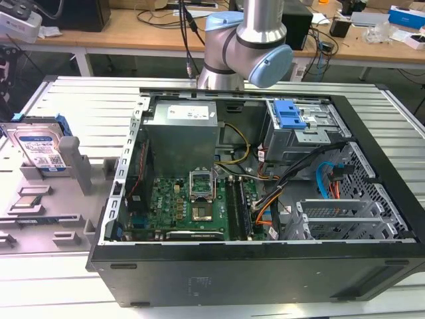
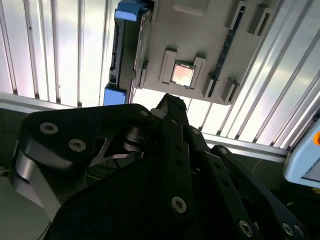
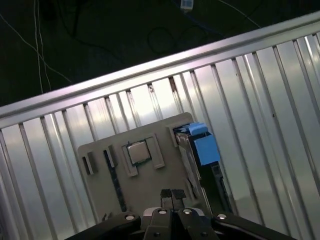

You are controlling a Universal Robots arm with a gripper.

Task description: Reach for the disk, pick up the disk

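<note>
I see the open computer case (image 1: 252,279) just beside the grey fixture tray (image 1: 63,222), on the exterior view's right of it. The arm (image 1: 249,46) rises behind the case. The disk (image 1: 40,151) stands on edge in a slot of the tray, with its blue bracket along its sides. The processor chip (image 3: 138,151) lies flat in a tray pocket near the disk. In the first wrist view my gripper (image 3: 172,196) hangs over the tray, apart from the disk, its fingers drawn together and holding nothing.
</note>
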